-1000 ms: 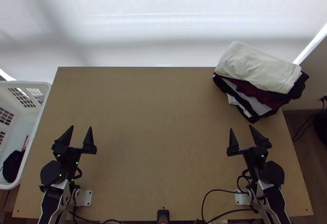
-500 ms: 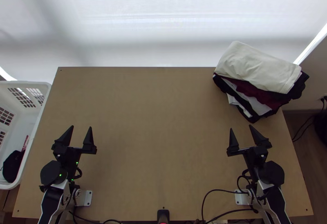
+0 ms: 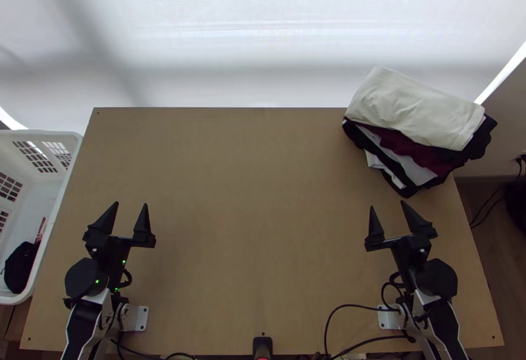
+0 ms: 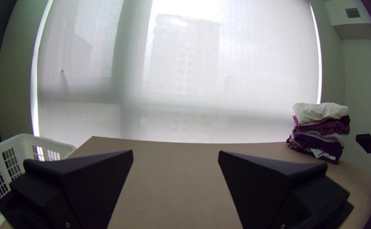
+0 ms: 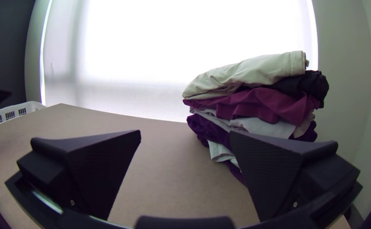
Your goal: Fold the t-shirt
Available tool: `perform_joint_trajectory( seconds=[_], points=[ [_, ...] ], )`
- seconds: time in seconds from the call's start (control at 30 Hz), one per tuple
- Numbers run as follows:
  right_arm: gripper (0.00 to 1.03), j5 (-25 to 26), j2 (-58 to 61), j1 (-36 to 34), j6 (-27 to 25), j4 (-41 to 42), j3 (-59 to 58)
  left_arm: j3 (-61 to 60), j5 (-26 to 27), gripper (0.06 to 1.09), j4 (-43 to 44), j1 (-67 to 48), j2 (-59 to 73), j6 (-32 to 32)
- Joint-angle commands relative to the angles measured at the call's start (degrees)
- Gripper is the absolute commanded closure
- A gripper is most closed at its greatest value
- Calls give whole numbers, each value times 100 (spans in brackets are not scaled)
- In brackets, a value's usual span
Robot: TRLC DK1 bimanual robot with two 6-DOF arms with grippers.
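In the top view, my left gripper (image 3: 131,204) is open above the table's lower left, nothing between its fingers. My right gripper (image 3: 388,204) is open and empty at the lower right, just nearer than a stack of folded clothes (image 3: 414,110). Cream cloth lies on top, with maroon, black and white layers under it; I cannot tell which are t-shirts. From the left wrist, the left gripper (image 4: 175,153) has its fingers wide apart, and the stack (image 4: 321,127) stands far off. From the right wrist, the right gripper (image 5: 185,132) is spread likewise, the stack (image 5: 257,106) beyond it.
The wooden table (image 3: 250,182) spreads between the arms. A white basket (image 3: 59,215) stands off its left edge, with a dark cloth (image 3: 21,267) inside. Black cables (image 3: 338,307) run along the near edge by the right arm's base. A pale blind (image 3: 263,31) hangs beyond the far edge.
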Motion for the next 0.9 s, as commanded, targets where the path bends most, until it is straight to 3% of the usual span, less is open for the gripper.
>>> perform_joint_trajectory(
  seconds=[0.0,0.13,0.3,0.47,0.63,0.87],
  points=[
    [5,68,34,43,95,-88,-38,-233,29,10,-62,-26,-32,-96],
    [5,68,34,43,95,-88,-38,-242,20,10,-27,-26,-40,-61],
    [5,68,34,43,95,-88,-38,-233,-103,10,61,431,-49,827],
    [5,68,34,43,95,-88,-38,-242,-138,10,44,1556,-40,1267],
    [5,68,34,43,95,-88,-38,-22,-147,10,44,3156,-40,1258],
    [5,68,34,43,95,-88,-38,1024,-147,10,-369,4009,39,1258]
  ],
)
